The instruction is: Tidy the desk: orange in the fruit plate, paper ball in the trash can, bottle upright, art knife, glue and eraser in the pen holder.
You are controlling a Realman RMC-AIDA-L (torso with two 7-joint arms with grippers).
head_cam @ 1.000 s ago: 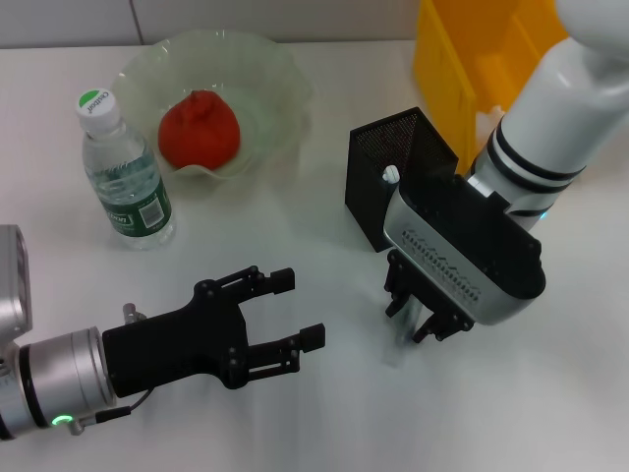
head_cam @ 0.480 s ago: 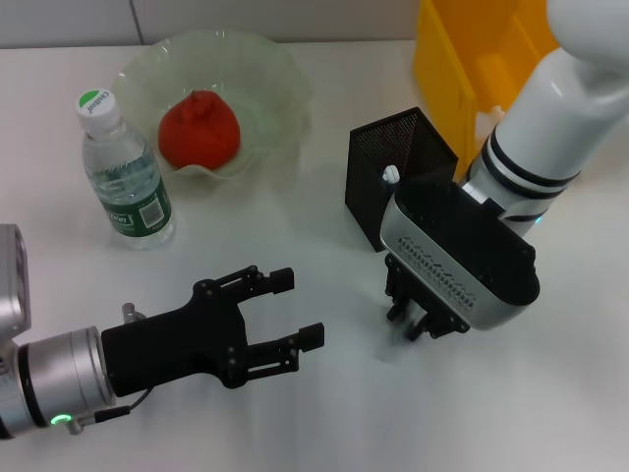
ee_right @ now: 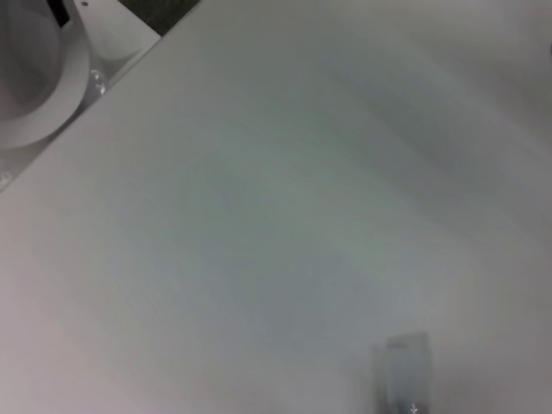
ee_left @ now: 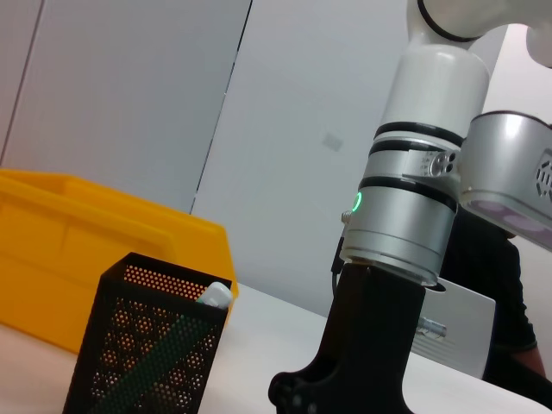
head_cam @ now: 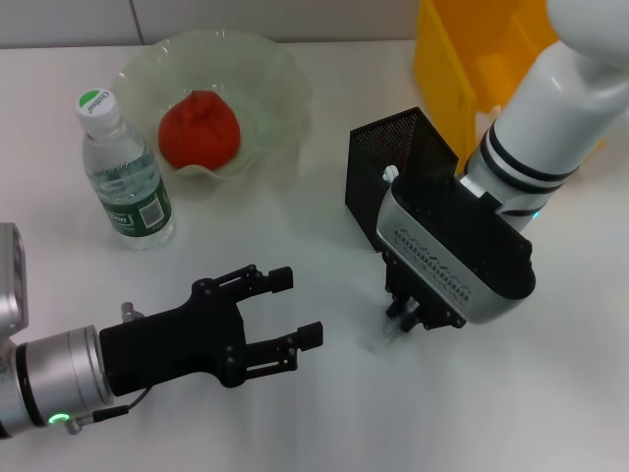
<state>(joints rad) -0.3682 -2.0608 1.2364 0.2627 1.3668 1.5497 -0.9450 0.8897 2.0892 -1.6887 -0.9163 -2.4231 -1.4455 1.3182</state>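
Observation:
The orange [head_cam: 200, 129] lies in the pale-green fruit plate [head_cam: 278, 71] at the far left of the white desk [head_cam: 295, 236]. Beside the plate the bottle [head_cam: 125, 174] stands upright. The black mesh pen holder [head_cam: 398, 162] [ee_left: 142, 345] holds the art knife, whose white tip [head_cam: 390, 174] [ee_left: 214, 295] pokes out. My right gripper [head_cam: 405, 320] points down at the desk just in front of the holder, shut on the faint grey glue [head_cam: 387, 337] [ee_right: 402, 373]. My left gripper [head_cam: 300, 307] hovers open at the near left. The paper ball is partly visible in the trash can, and the eraser is out of view.
The yellow trash can [head_cam: 462, 59] [ee_left: 69, 259] stands at the far right behind the pen holder. My right arm [ee_left: 405, 259] rises close beside the holder.
The right gripper's fingers have drawn together on the glue, and the gripper has shifted slightly toward the left. The left arm has not moved.

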